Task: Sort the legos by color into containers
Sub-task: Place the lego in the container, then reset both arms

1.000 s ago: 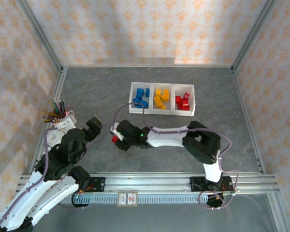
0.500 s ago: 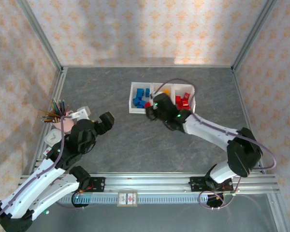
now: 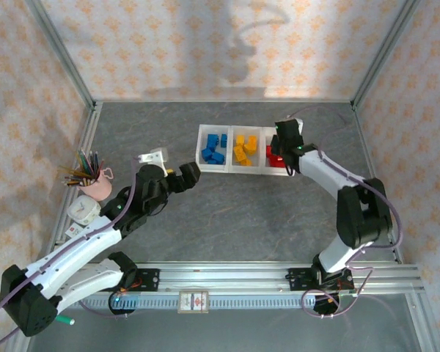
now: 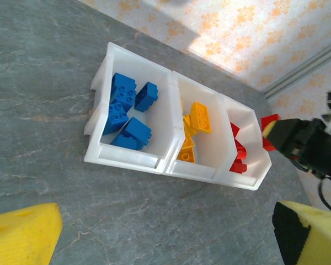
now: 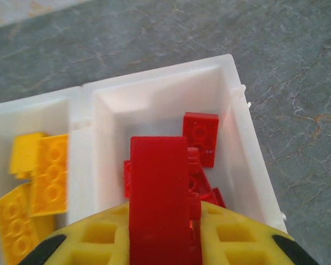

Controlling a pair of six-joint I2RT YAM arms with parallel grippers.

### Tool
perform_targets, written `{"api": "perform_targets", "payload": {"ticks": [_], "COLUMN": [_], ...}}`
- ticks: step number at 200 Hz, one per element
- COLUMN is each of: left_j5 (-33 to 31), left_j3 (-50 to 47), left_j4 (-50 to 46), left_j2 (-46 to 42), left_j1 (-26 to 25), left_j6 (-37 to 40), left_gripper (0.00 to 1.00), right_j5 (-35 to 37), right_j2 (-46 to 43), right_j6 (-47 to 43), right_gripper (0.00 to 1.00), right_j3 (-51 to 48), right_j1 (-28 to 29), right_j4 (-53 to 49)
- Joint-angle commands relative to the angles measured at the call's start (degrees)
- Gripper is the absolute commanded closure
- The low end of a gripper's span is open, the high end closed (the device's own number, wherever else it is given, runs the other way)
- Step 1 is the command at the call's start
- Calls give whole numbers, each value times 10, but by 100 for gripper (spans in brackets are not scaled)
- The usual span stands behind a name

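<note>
Top view: right jaws above the red end bin of the containers (image 3: 246, 170), left jaws over the desk (image 3: 227, 220) nearby. Left wrist — jaws released; legos (image 4: 135, 132) sorted by colour. Right wrist — jaws clenched on a red lego (image 5: 159, 182) over that bin.

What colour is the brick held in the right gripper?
The brick is red, clearest in the right wrist view.

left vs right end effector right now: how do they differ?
Jaws: the left end effector is wide open; the right end effector is shut.
Load: the left end effector holds nothing; the right end effector grips a red brick.
Place: the left end effector is over bare table beside the tray's blue end; the right end effector is above the red bin.
Shared: both have yellow fingertips.
</note>
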Motion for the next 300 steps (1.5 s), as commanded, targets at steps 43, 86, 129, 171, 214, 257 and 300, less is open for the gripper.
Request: {"api": "perform_targets", "payload": {"ticks": [43,86,129,171,214,257,300], "left_j5": [-5,-78,-224,-288,-235,-150,-35], "left_j3": [-14,-18,-47,-137,-227,-275,-281], "left_j4": [34,29,91,292,517,726,826], "left_j2": [-1,-9,29,87,158,255,344], "left_j1": [15,45,144,228,272,286,327], "left_j6": [23,49,145,262,340,394,397], "left_gripper": [1,1,1,1,1,1,0], "right_j5": [48,117,258,268,163,70,-20], "right_j2": [1,-121,-248,-274,-180,-130,-72], "right_j6": [-16,-5,20,-16,-70,-134,-167], "right_gripper": [37,9,0,0,0,0,0], "right_j3": [42,-38,-231,-391,-459,-466,-529], "right_j1": [-3,-14,-73,-140,-146,-148,-152], "right_j4": [1,30,143,337,544,698,853]}}
